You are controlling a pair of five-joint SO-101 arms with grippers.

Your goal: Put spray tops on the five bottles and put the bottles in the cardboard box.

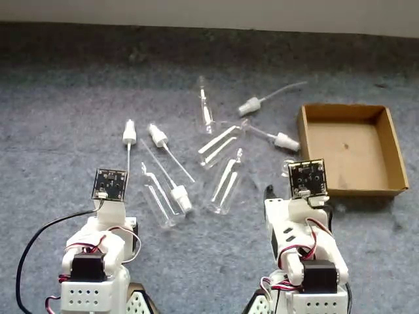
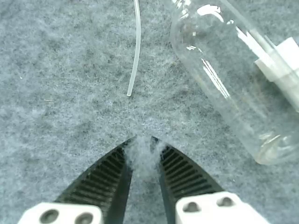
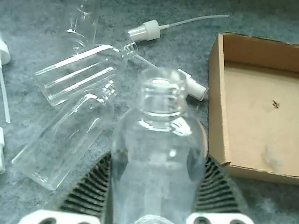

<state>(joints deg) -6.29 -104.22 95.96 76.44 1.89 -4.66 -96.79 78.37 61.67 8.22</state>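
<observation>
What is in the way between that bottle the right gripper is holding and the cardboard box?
Nothing visible. The bottle in the right gripper sits beside the cardboard box, no object between them. One spray top lies by the box's wall, ahead of the bottle, not across the path.

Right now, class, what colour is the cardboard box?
The cardboard box is plain brown, shown best in the high view.

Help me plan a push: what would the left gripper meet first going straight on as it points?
Likely the free end of a spray top's thin tube, just ahead of the left gripper, though slightly off its line; it might slip past. The bottle lies to one side.
</observation>
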